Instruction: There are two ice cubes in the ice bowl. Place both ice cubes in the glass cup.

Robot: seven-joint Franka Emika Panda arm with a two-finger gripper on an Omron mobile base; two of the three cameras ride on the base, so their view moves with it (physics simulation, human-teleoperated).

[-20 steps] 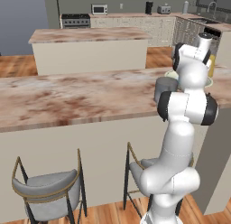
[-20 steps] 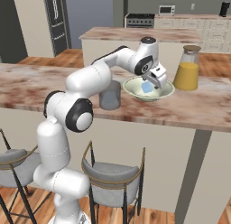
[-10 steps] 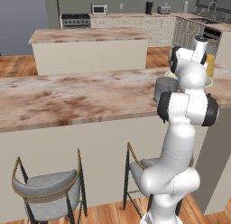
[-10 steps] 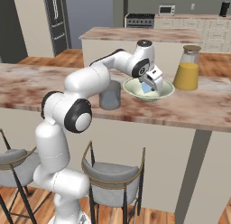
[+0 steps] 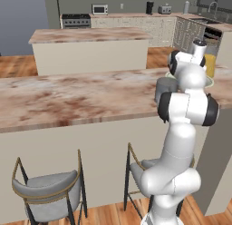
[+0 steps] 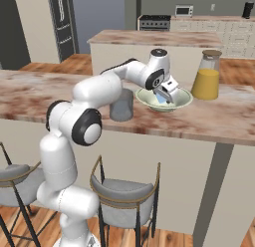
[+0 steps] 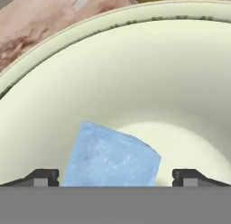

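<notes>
The gripper (image 6: 166,93) is seen lowered into the ice bowl (image 6: 182,101), which is set on the marbled counter (image 6: 219,119) between the glass cup (image 6: 121,105) at its nine o'clock and a jug of orange liquid (image 6: 206,82) at its three o'clock in the right base view. In the hand view the fingertips (image 7: 43,176) are shown spread wide, one at eight o'clock and the other at four o'clock, with an ice cube (image 7: 111,158) lying between them on the bowl's cream floor, tilted on one edge; whether the tips touch it cannot be told. In the left base view the cup (image 5: 165,89) is partly hidden behind the arm. Two stools (image 6: 125,198) stand below the counter.
</notes>
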